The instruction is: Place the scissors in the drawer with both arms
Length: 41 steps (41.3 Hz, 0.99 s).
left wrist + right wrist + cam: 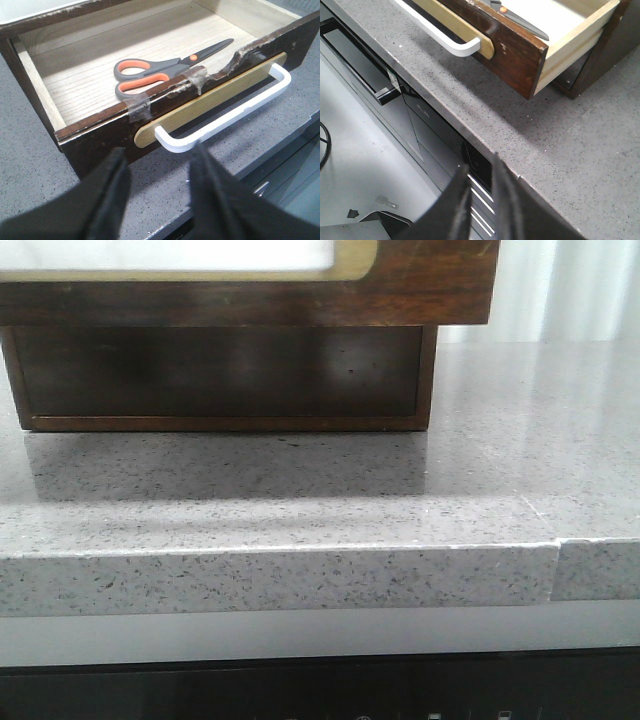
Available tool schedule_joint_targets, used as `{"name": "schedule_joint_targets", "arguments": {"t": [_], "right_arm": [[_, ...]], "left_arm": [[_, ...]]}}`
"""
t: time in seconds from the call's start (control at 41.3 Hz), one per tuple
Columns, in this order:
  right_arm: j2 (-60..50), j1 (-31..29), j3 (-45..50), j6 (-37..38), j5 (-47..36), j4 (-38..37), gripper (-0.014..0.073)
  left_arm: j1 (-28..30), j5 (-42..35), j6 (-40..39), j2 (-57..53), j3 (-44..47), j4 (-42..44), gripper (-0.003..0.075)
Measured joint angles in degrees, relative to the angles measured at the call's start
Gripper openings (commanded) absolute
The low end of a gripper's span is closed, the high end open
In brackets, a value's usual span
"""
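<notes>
- Already the scissors (172, 70) lie flat on the pale floor of the drawer (85, 131), handles toward one end and blades pointing toward the other, close behind the front board.
- So the placing step looks done, and the step in hand is most likely closing the drawer, which stands pulled out over the grey counter (30, 165).
- Meanwhile the left gripper (159, 170) hangs just in front of the white handle (227, 116) with its fingers apart and nothing between them.
- Over at the counter's near edge the right gripper (481, 192) hovers well clear of the drawer, its fingers close together with only a narrow gap and nothing held.
- From the front, the dark front board of the drawer with its white handle and the cabinet (220, 380) panel beneath it show; neither arm is in that view.
- Next, I judge, a push on the front board or handle is called for, straight toward the cabinet so the drawer does not skew.
- Also the torn, taped top edge (195, 80) of the front looks fragile and is best avoided.
</notes>
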Motion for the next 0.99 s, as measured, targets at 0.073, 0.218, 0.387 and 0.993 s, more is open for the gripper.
{"name": "schedule_joint_targets", "arguments": {"t": [0.073,0.218,0.387,0.993], "right_arm": [[0.0,0.0,0.0,0.1,0.0,0.0,-0.0067],[0.0,0.0,0.0,0.1,0.0,0.0,-0.0069],[0.0,0.0,0.0,0.1,-0.1,0.0,-0.0069],[0.0,0.0,0.0,0.2,-0.1,0.0,-0.0069]], "left_arm": [[0.0,0.0,0.0,0.0,0.0,0.0,-0.0018],[0.0,0.0,0.0,0.0,0.0,0.0,-0.0020],[0.0,0.0,0.0,0.0,0.0,0.0,-0.0020],[2.5,-1.0,0.0,-2.4,3.3,0.0,-0.0020]]}}
